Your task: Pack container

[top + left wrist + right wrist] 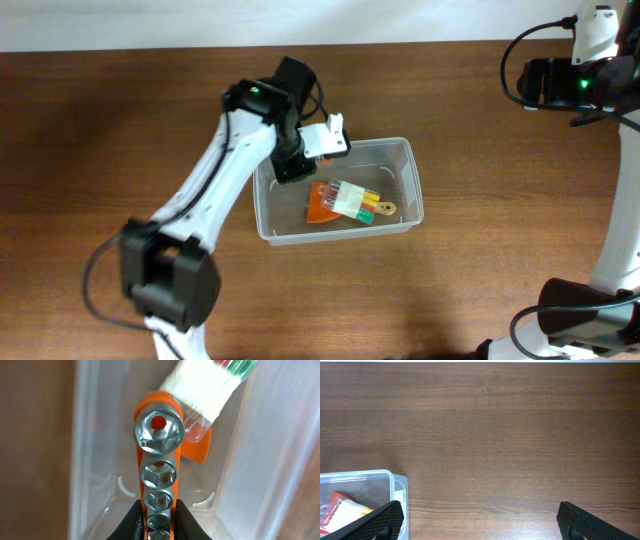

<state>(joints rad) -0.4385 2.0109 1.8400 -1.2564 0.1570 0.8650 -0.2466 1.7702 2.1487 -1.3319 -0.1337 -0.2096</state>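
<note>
Overhead, your container (338,234) already held a clear pack and an orange scraper (322,205); left jaws gripped a socket rail (158,477) inside it, not yet released; right jaws stood open, empty.

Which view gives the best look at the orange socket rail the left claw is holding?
Left wrist: the socket rail fills the frame, pinched in the left claw over the container. Overhead hides it under the arm; right wrist shows only a container corner.
</note>
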